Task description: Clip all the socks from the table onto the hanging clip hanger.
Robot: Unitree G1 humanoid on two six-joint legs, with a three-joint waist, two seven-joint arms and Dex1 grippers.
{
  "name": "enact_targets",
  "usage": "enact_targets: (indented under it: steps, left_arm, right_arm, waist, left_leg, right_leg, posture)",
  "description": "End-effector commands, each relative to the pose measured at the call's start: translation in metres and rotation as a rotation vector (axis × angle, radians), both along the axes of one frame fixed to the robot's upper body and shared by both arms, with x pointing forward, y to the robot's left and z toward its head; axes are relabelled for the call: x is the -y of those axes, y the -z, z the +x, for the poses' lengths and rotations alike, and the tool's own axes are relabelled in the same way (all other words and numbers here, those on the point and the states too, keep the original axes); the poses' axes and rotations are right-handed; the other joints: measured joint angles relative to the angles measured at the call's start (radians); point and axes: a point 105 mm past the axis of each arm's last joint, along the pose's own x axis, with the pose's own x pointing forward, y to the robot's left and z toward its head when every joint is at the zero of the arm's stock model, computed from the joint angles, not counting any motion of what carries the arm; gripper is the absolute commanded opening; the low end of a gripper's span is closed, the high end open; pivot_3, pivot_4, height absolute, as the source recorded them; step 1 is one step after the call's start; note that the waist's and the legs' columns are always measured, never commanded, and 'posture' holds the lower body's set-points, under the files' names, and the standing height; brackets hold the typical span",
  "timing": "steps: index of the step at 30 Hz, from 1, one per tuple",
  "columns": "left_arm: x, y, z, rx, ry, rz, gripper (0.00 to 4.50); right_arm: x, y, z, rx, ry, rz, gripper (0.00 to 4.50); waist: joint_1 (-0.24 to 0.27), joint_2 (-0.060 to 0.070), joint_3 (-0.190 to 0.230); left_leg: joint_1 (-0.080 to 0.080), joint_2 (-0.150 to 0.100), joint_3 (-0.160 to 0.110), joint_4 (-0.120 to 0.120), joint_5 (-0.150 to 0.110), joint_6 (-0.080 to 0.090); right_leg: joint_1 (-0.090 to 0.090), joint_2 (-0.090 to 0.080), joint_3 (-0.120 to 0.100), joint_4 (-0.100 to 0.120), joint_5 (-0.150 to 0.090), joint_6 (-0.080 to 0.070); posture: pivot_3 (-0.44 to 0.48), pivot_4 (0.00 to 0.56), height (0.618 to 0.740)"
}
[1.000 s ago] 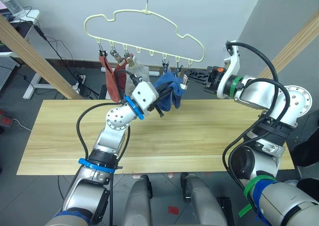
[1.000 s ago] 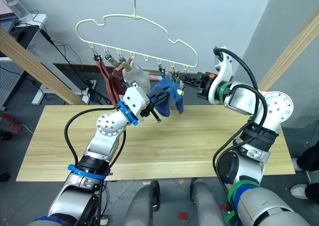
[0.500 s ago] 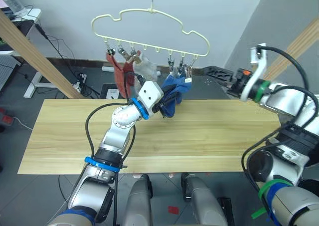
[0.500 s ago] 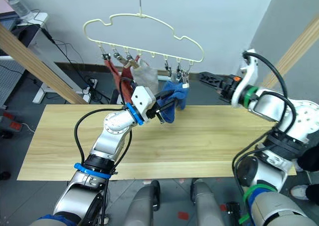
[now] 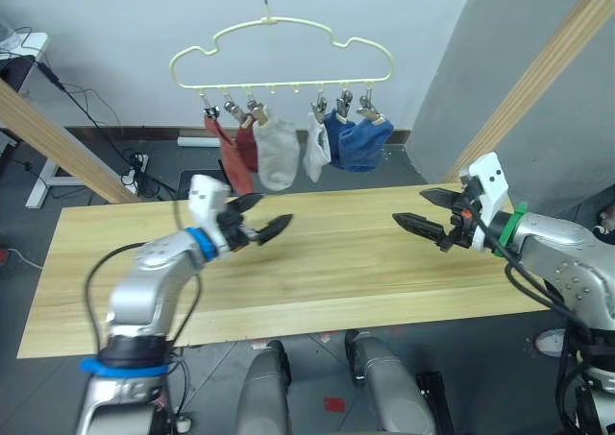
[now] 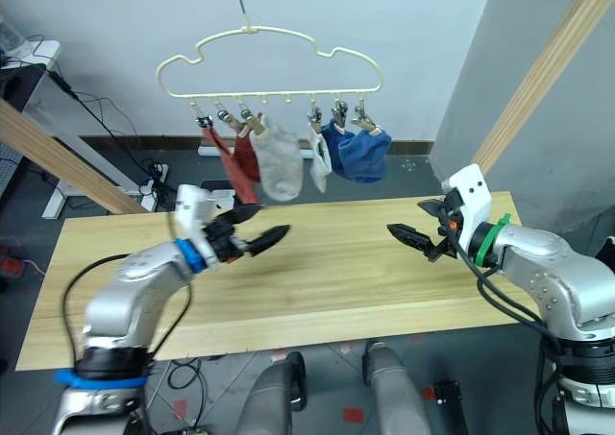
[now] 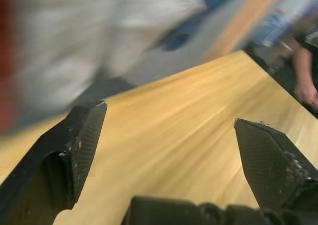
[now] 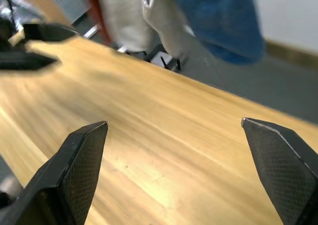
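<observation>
Hovering over the table [image 5: 317, 281], the left tool [image 5: 261, 229] has its fingers spread and empty. Above and beyond it hangs the clip hanger [image 5: 281, 56], carrying the socks: two rust-red socks [image 5: 236, 152], two light grey socks [image 5: 279, 153] and two blue socks [image 5: 357, 142], all clipped. The right tool [image 5: 415, 218] faces the left one, likewise released, with the blue pair up behind it.

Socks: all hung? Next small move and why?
Probably just lower both arms to rest. Six socks hang from the clip hanger, the table shows none, and the left gripper and right gripper are open and hold nothing.
</observation>
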Motion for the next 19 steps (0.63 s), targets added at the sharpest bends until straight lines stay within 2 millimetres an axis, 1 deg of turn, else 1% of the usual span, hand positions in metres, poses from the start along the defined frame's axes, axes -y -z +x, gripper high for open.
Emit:
enact_targets:
  steps: [1, 2, 3, 4, 5, 6, 7, 9, 11, 13, 16, 19]
  left_arm:
    - [-0.024, -0.018, -0.019, 0.021, -0.050, 0.007, 4.49]
    - [-0.033, -0.017, -0.022, 0.020, -0.082, 0.039, 4.49]
    - [-0.036, -0.016, -0.024, 0.017, -0.101, 0.061, 4.49]
    - [-0.051, -0.011, -0.029, -0.011, -0.158, 0.106, 4.49]
    - [-0.061, -0.008, -0.034, -0.031, -0.196, 0.137, 4.49]
    - [-0.076, -0.004, -0.039, -0.043, -0.248, 0.206, 4.49]
    - [-0.084, -0.002, -0.043, -0.048, -0.278, 0.256, 4.49]
    - [-0.095, 0.002, -0.049, -0.085, -0.314, 0.290, 4.49]
    - [-0.098, 0.002, -0.048, -0.064, -0.344, 0.332, 4.49]
    - [-0.093, -0.006, -0.045, -0.010, -0.324, 0.329, 4.49]
    - [-0.089, -0.009, -0.043, 0.011, -0.284, 0.306, 4.49]
    - [-0.090, -0.009, -0.040, 0.053, -0.283, 0.375, 4.49]
  right_arm:
    - [-0.003, -0.008, -0.007, 0.116, -0.091, -0.024, 4.50]
    - [-0.004, -0.007, -0.008, 0.146, -0.111, -0.043, 4.50]
    - [-0.003, -0.005, -0.008, 0.168, -0.124, -0.059, 4.50]
    - [-0.003, -0.003, -0.007, 0.174, -0.125, -0.064, 4.50]
    - [-0.002, -0.002, -0.006, 0.177, -0.124, -0.064, 4.50]
    - [-0.004, 0.001, -0.005, 0.172, -0.124, -0.060, 4.50]
    - [-0.004, 0.002, -0.004, 0.170, -0.125, -0.058, 4.50]
    - [-0.006, 0.004, -0.004, 0.178, -0.129, -0.064, 4.50]
    - [-0.006, 0.005, -0.005, 0.182, -0.133, -0.067, 4.50]
    - [-0.004, 0.007, -0.006, 0.169, -0.121, -0.053, 4.50]
    - [-0.003, 0.008, -0.007, 0.144, -0.098, -0.033, 4.50]
    - [-0.002, 0.009, -0.006, 0.141, -0.093, -0.035, 4.50]
  waist:
    - [0.011, 0.000, 0.000]
    - [0.017, 0.000, 0.000]
    - [0.022, 0.000, 0.000]
    - [0.028, -0.001, 0.000]
    - [0.034, -0.001, 0.000]
    - [0.041, -0.001, 0.000]
    - [0.042, -0.001, 0.001]
    - [0.048, -0.002, 0.001]
    - [0.058, -0.002, 0.001]
    - [0.074, -0.002, 0.000]
    - [0.090, -0.003, 0.000]
    - [0.096, -0.003, 0.000]
  left_leg:
    - [0.001, 0.000, 0.000, 0.000, 0.000, 0.000]
    - [0.001, -0.001, 0.001, 0.001, 0.000, 0.000]
    - [0.001, -0.001, 0.001, 0.002, 0.000, 0.000]
    - [0.001, -0.001, 0.001, 0.002, 0.000, 0.000]
    - [0.001, -0.002, 0.001, 0.002, 0.000, 0.000]
    - [0.001, -0.002, 0.001, 0.003, 0.000, 0.000]
    - [0.001, -0.002, 0.001, 0.002, 0.000, 0.000]
    - [0.001, -0.002, 0.001, 0.001, 0.000, 0.000]
    - [0.001, -0.001, 0.001, 0.000, 0.000, 0.000]
    - [0.001, -0.002, 0.001, 0.000, 0.000, 0.000]
    - [0.000, -0.002, 0.001, 0.000, 0.000, 0.000]
    - [0.000, -0.003, 0.002, 0.001, 0.000, -0.001]
  right_leg:
    - [0.000, -0.001, 0.000, 0.000, 0.000, 0.000]
    - [0.000, -0.001, 0.001, 0.001, 0.000, 0.000]
    - [0.000, -0.001, 0.001, 0.002, 0.000, 0.000]
    - [0.000, -0.001, 0.001, 0.002, 0.000, 0.000]
    - [0.001, -0.002, 0.001, 0.002, 0.000, 0.000]
    - [0.001, -0.002, 0.001, 0.002, 0.000, -0.001]
    - [0.000, -0.002, 0.001, 0.002, 0.000, -0.001]
    - [0.000, -0.002, 0.001, 0.001, -0.001, -0.002]
    - [-0.001, -0.002, 0.000, 0.001, -0.001, -0.002]
    - [0.000, -0.002, 0.000, 0.002, -0.001, -0.002]
    - [0.000, -0.003, -0.001, 0.001, -0.001, -0.002]
    - [0.000, -0.004, 0.000, 0.001, -0.001, -0.002]
  posture:
    - [0.016, 0.343, 0.740]
    - [0.035, 0.344, 0.740]
    - [0.070, 0.341, 0.740]
    - [0.070, 0.341, 0.740]
    - [0.090, 0.337, 0.740]
    - [0.090, 0.337, 0.740]
    - [0.107, 0.333, 0.740]
    - [0.107, 0.333, 0.740]
    - [0.130, 0.318, 0.740]
    - [0.134, 0.309, 0.740]
    - [0.131, 0.304, 0.740]
    - [0.129, 0.294, 0.740]
